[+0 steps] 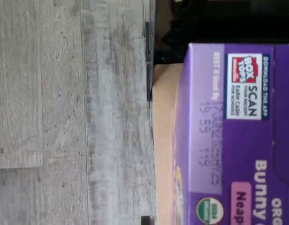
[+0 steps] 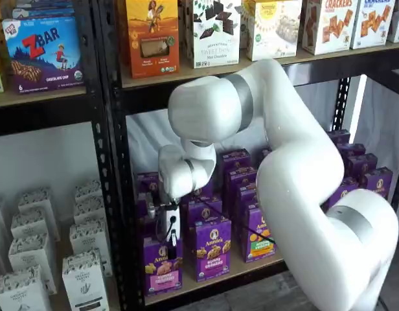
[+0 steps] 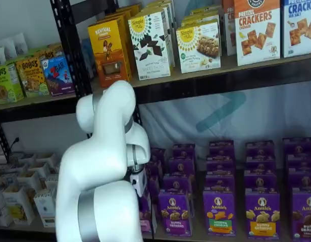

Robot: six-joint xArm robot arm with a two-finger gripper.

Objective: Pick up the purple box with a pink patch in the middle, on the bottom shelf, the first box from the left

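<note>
The purple box [image 2: 162, 264] with a pink label band stands upright at the left end of the bottom shelf [image 2: 241, 268]. My gripper [image 2: 168, 238] hangs straight down over it, its tips at the box's top edge. The fingers show as one dark shape, but they are partly open. In a shelf view the arm hides most of the gripper [image 3: 140, 182] and the box [image 3: 145, 212]. The wrist view shows the box's purple top flap [image 1: 233, 131] close up, with a Box Tops label, beside a strip of shelf board [image 1: 163, 140].
A purple carton with a purple band [image 2: 210, 249] stands right beside the target, then one with an orange-green patch [image 2: 256, 234], with more rows behind. A black upright [image 2: 118, 194] stands close on the left. White cartons [image 2: 83, 278] fill the neighbouring bay. Grey floor [image 1: 64, 117] lies below.
</note>
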